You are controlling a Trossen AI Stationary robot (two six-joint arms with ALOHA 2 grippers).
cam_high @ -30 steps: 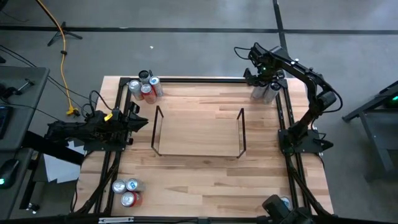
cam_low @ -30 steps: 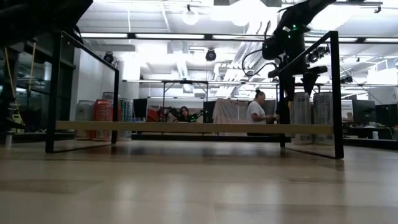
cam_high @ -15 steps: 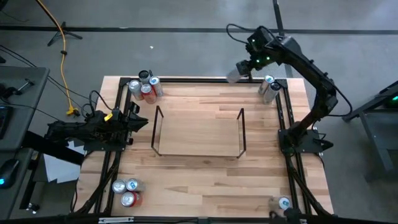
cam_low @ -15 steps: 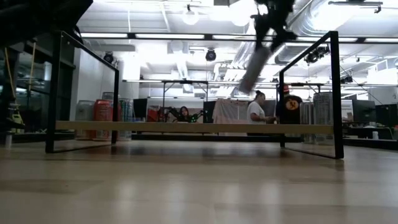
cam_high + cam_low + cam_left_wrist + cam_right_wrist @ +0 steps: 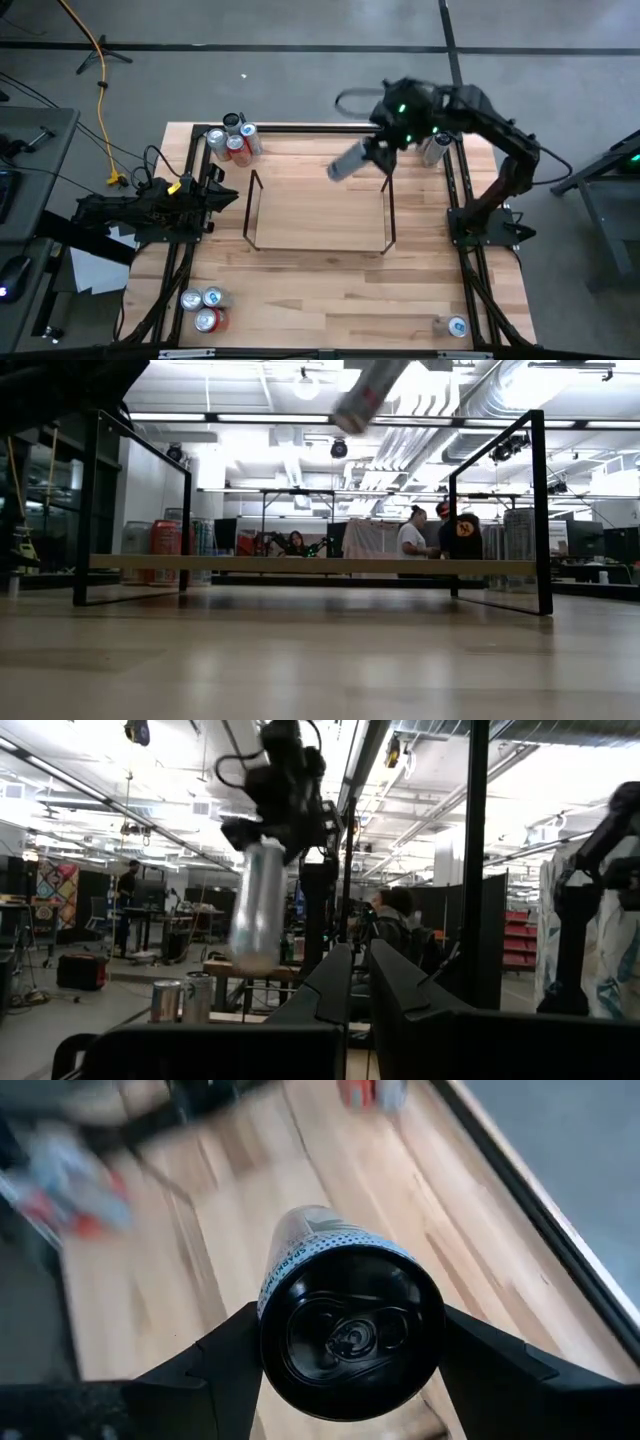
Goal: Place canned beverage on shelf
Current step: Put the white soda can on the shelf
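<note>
Can (image 5: 345, 1315) clamped between right gripper (image 5: 372, 155) jaws — above shelf (image 5: 320, 212).

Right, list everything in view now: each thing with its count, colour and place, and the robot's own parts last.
Silver drink can held in the air: one, silver, above the shelf's far right corner.
Thin black metal rod shelf: one, black, mid-table, no cans on it.
Cans at the far left corner: about four, red and silver.
Cans at the near left corner: three, red and silver.
Cans at the far right corner: two, silver.
Can at the near right edge: one, silver top.
Wooden table: one, light wood.
People: a few, in the room behind.
Right gripper: shut on the held can.
Left gripper: waiting at the table's left edge.
</note>
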